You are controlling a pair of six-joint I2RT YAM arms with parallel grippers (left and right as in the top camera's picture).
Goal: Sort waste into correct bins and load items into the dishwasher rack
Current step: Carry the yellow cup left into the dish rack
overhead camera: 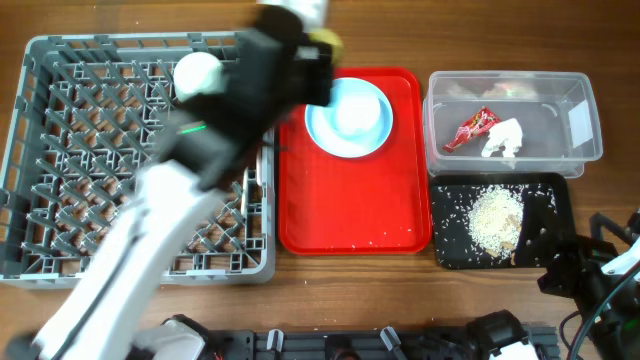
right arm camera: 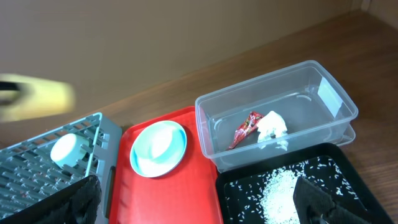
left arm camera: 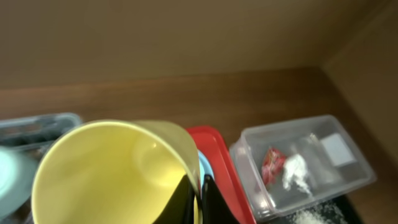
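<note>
Yellow cup, one, rim pinched by left fingers, one wrapper and one tissue in tub, right fingers spread

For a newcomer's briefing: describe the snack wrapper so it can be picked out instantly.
Find the red serving tray mid-table; right of it stands a clear plastic tub. Inside, the snack wrapper is the crinkled red thing, left of the crumpled white tissue.
</note>
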